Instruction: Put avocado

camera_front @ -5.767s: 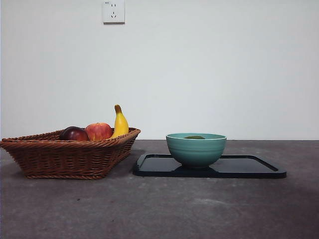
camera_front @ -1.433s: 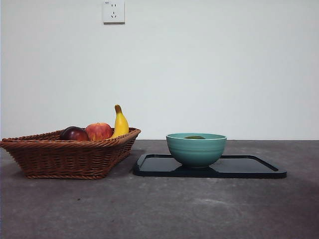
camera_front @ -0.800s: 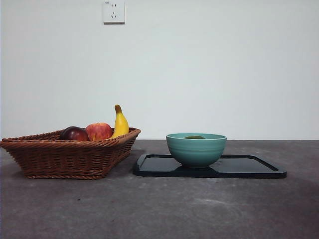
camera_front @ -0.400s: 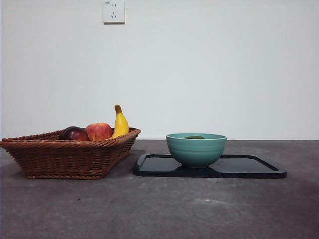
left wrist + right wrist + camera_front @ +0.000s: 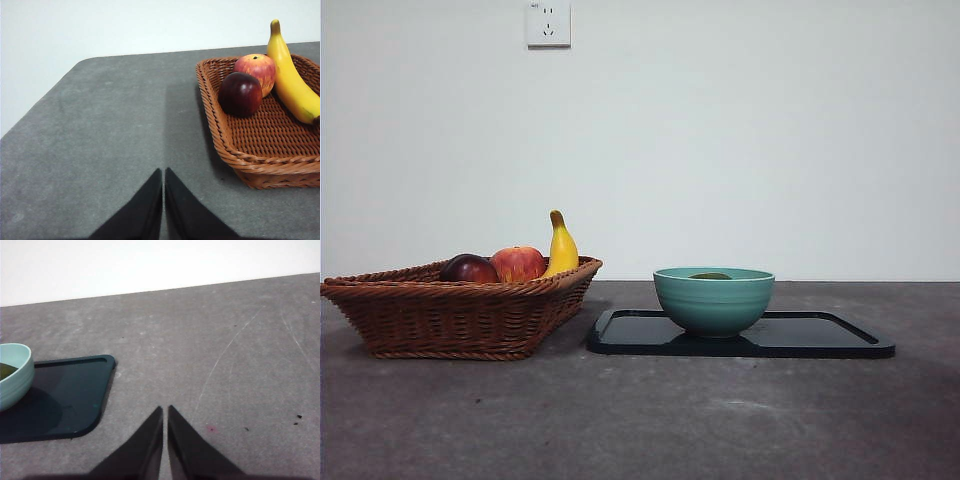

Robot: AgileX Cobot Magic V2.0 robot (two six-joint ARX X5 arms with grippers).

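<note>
The avocado [image 5: 710, 276] lies inside the teal bowl [image 5: 713, 300], only its dark green top showing above the rim; a sliver of the avocado [image 5: 6, 371] also shows in the right wrist view. The bowl stands on a black tray [image 5: 820, 335]. My left gripper [image 5: 163, 172] is shut and hovers over bare table beside the wicker basket [image 5: 235, 150]. My right gripper [image 5: 165, 410] is shut too, over the table to the side of the tray [image 5: 75, 395]. Neither gripper appears in the front view.
The wicker basket [image 5: 450, 315] at the left holds a dark red-purple fruit [image 5: 468, 268], a red apple [image 5: 518, 263] and a banana [image 5: 560, 246]. A wall socket [image 5: 548, 23] sits high on the white wall behind.
</note>
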